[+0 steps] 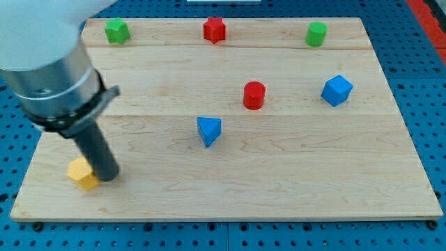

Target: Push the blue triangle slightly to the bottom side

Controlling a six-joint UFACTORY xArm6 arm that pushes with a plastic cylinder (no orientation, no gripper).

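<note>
The blue triangle [209,130] lies near the middle of the wooden board [293,174]. My tip [108,176] is at the board's lower left, far to the left of the blue triangle and a little below its level. The tip stands right beside a yellow block [82,173], on that block's right side, touching or nearly touching it.
A red cylinder [254,95] sits up and right of the blue triangle. A blue cube [336,90] is at the right. Along the top edge stand a green star-like block [117,31], a red star [214,30] and a green cylinder [316,33].
</note>
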